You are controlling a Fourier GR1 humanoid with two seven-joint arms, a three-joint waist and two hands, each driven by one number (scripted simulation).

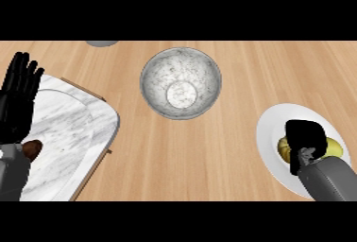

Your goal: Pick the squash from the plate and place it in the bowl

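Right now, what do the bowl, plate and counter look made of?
Bowl: grey, mottled and veined, so probably stone or marble, slight sheen. Plate: plain smooth white, looks like glazed ceramic, could be plastic. Counter: light wood, visible lengthwise grain, matte.

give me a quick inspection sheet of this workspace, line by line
surface: wooden counter, with a marble slab on a wooden board at its left
job's things: yellow squash on the white plate at right, mostly hidden by the right hand; grey speckled bowl at centre, nothing in it
clutter: brown item on the slab, partly hidden; grey object at the top edge, cut off
hands: right hand down over the squash, finger state hidden; left hand open, fingers up, resting at left
cables: nothing seen
surroundings: nothing seen beyond the counter
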